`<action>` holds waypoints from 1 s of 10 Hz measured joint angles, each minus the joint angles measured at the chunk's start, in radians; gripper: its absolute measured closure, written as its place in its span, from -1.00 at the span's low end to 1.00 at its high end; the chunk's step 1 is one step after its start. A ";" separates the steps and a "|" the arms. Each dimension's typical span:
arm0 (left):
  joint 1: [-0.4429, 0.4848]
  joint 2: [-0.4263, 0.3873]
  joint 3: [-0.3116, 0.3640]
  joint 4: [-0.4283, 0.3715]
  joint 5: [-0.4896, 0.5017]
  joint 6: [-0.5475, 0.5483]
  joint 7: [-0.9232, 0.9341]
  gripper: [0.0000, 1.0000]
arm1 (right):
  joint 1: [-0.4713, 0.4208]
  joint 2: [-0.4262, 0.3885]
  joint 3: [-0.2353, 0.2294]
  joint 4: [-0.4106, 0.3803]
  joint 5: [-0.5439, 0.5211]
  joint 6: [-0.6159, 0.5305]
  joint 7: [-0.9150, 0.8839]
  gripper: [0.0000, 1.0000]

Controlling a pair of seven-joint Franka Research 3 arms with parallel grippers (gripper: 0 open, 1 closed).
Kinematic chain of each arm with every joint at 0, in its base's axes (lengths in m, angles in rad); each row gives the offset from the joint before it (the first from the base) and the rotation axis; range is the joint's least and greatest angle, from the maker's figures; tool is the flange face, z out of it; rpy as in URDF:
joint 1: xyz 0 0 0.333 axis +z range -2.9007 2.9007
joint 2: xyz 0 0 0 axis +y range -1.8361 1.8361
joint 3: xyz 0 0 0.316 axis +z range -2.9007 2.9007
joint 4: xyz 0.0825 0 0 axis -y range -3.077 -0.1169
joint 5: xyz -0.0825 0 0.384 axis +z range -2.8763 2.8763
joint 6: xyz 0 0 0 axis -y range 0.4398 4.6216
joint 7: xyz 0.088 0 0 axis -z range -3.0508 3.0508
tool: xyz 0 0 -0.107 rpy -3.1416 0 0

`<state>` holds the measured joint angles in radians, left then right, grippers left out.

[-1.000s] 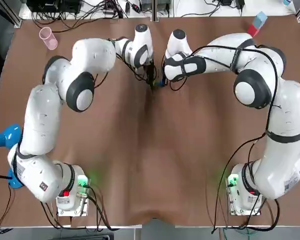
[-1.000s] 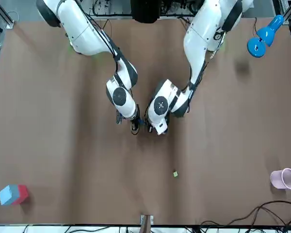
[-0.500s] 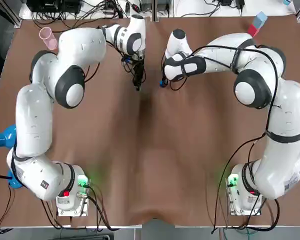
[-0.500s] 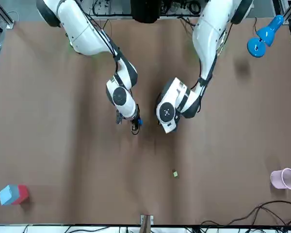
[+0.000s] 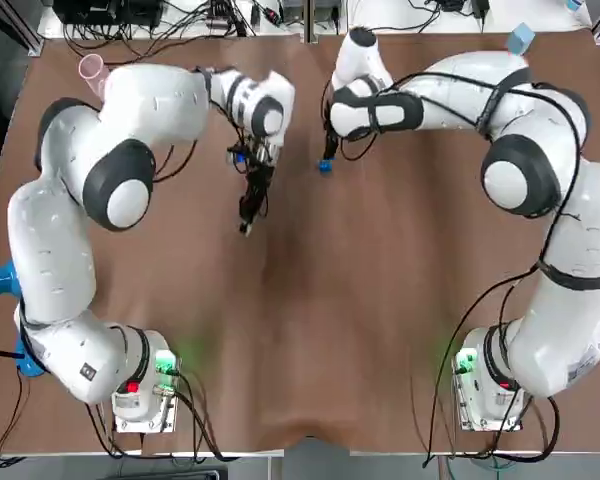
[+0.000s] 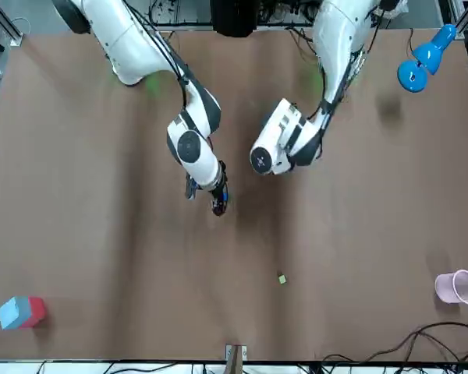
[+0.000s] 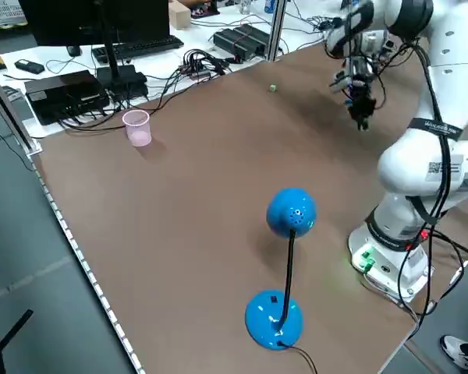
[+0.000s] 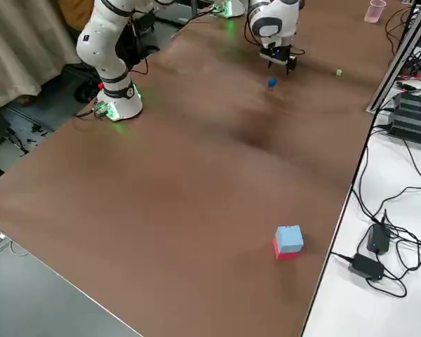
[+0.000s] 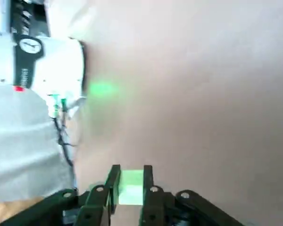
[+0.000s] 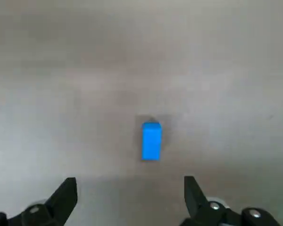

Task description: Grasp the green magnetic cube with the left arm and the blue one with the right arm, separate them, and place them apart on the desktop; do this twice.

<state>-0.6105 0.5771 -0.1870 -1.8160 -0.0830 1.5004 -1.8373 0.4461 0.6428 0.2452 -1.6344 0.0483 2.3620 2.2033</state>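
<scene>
My left hand [image 9: 130, 170] is clenched on the green cube [image 9: 131, 189], pinched between its fingers. My right hand [image 10: 129, 182] is released, with the blue cube [image 10: 151, 140] lying free on the tabletop [image 10: 226, 70] just ahead of it. If I set green down too near blue, I judge the magnets could snap them together

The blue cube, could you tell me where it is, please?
Top view: the blue cube lies on the table at far centre, beneath the open right claw, clear of the left claw.
</scene>
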 joint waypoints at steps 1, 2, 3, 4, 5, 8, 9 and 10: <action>-0.014 -0.010 -0.035 -0.063 -0.003 0.001 -0.012 0.53 | -0.020 -0.032 0.000 -0.007 -0.003 -0.032 -0.055 -1.00; -0.018 -0.021 -0.074 -0.112 -0.007 -0.001 -0.017 0.53 | -0.042 -0.065 0.000 -0.027 -0.007 -0.041 -0.114 -1.00; -0.018 -0.030 -0.109 -0.153 -0.012 -0.001 -0.022 0.52 | -0.062 -0.094 0.000 -0.052 -0.007 -0.044 -0.154 -1.00; -0.020 -0.032 -0.126 -0.176 -0.012 0.000 -0.025 0.26 | -0.073 -0.113 0.000 -0.071 -0.007 -0.045 -0.163 -1.00; -0.018 -0.032 -0.126 -0.180 -0.012 0.004 -0.025 -0.07 | -0.079 -0.119 0.000 -0.081 -0.007 -0.045 -0.163 -1.00; 0.011 -0.031 -0.105 -0.100 0.009 0.029 -0.021 -0.98 | -0.120 -0.119 -0.003 -0.112 -0.006 -0.032 -0.163 -0.99; 0.037 -0.024 -0.097 -0.023 0.035 0.045 -0.018 -1.00 | -0.137 -0.122 -0.003 -0.141 -0.006 0.000 -0.163 -0.99; 0.065 -0.015 -0.094 0.058 0.057 0.075 -0.015 -1.00 | -0.159 -0.129 -0.004 -0.173 -0.006 0.032 -0.172 -0.99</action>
<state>-0.5453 0.5616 -0.2810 -1.7578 -0.0263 1.5755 -1.8521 0.2869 0.5139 0.2408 -1.8076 0.0418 2.3942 2.0315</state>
